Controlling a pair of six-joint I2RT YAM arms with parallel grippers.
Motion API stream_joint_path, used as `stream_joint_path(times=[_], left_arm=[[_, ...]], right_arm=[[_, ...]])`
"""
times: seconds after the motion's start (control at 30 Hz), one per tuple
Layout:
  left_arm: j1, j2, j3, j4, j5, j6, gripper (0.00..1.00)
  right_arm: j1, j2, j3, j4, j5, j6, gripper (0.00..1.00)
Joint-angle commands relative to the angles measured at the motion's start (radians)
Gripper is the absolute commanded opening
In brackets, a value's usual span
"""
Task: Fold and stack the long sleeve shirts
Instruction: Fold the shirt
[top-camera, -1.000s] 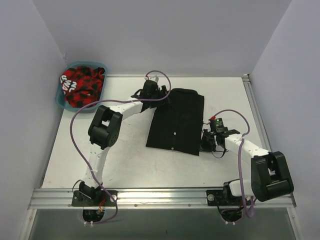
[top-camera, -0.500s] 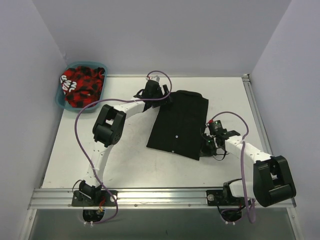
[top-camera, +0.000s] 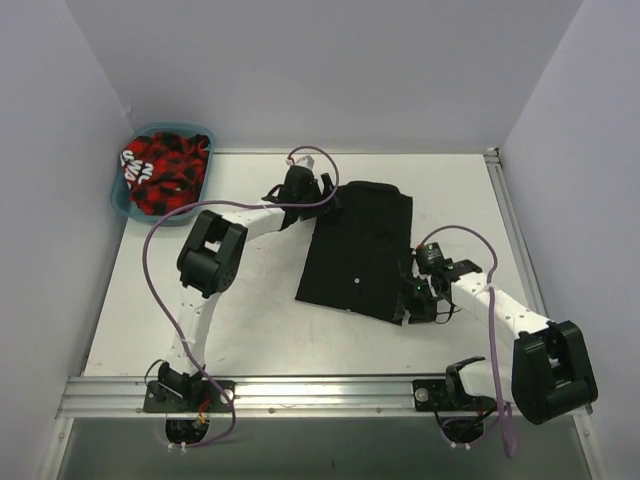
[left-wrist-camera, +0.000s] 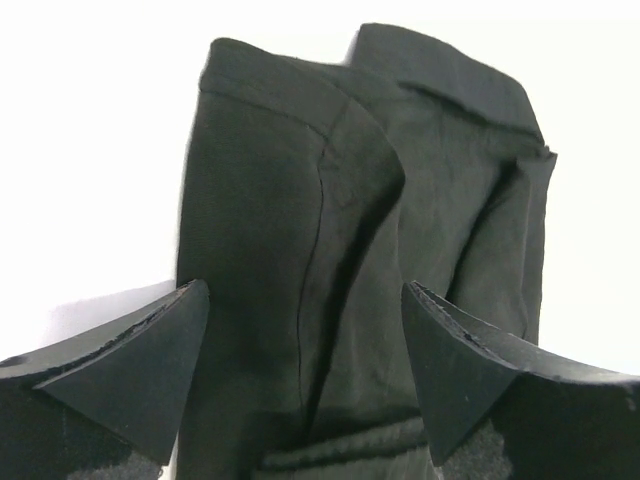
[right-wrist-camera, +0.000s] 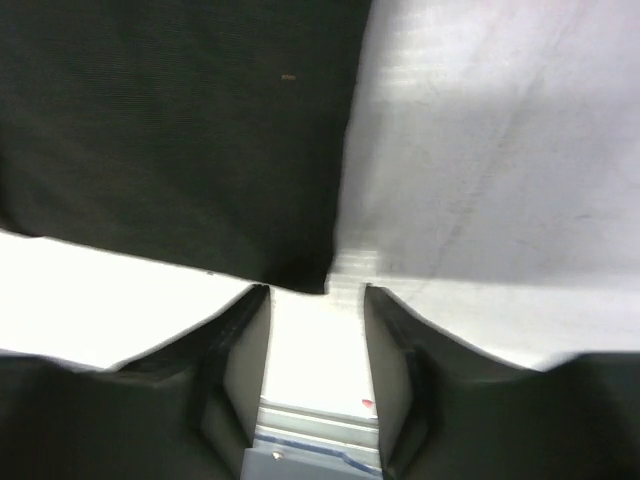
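A plain black long sleeve shirt (top-camera: 360, 250) lies folded into a long rectangle in the middle of the white table, with a pale button showing. My left gripper (top-camera: 322, 192) is at its far left corner by the collar. In the left wrist view the gripper (left-wrist-camera: 305, 350) is open, with folds of black cloth (left-wrist-camera: 300, 220) lying between and beyond the fingers. My right gripper (top-camera: 408, 306) is at the shirt's near right corner. In the right wrist view it (right-wrist-camera: 315, 292) is open, and the shirt's corner (right-wrist-camera: 290, 270) lies just at the fingertips.
A teal plastic basket (top-camera: 170, 128) holding red and black plaid cloth (top-camera: 160, 172) stands at the table's far left corner. Purple cables loop over both arms. A metal rail (top-camera: 320, 392) runs along the near edge, and walls close in the table.
My right gripper has moved nearer along the shirt's right edge to its near corner. The shirt has shifted and turned slightly. My left gripper stays at the collar end.
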Motion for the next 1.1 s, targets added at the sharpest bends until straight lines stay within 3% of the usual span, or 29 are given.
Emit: stream_joint_path(times=[0.0, 0.13, 0.27, 0.47, 0.7, 0.73, 1.07], left_arm=[[0.008, -0.129, -0.084, 0.004, -0.024, 0.030, 0.89], [0.005, -0.322, -0.171, -0.030, -0.036, 0.071, 0.97], [-0.011, -0.476, -0.278, -0.151, -0.066, 0.114, 0.97], [-0.073, -0.658, -0.521, -0.265, -0.072, 0.123, 0.94], [-0.152, -0.764, -0.700, -0.340, -0.122, 0.142, 0.81], [-0.156, -0.784, -0.738, -0.338, -0.130, 0.134, 0.79], [-0.182, -0.752, -0.759, -0.325, -0.116, 0.128, 0.74]], right_arm=[[0.011, -0.053, 0.119, -0.073, 0.030, -0.037, 0.44], [0.011, -0.072, 0.242, -0.093, 0.054, -0.057, 0.61], [0.000, 0.007, 0.399, -0.095, 0.077, -0.096, 0.63], [-0.007, 0.264, 0.704, -0.050, 0.061, -0.129, 0.53], [-0.003, 0.563, 0.952, 0.078, -0.002, -0.132, 0.39], [0.000, 0.682, 1.024, 0.101, -0.021, -0.133, 0.36], [0.005, 0.893, 1.123, 0.204, -0.099, -0.101, 0.28]])
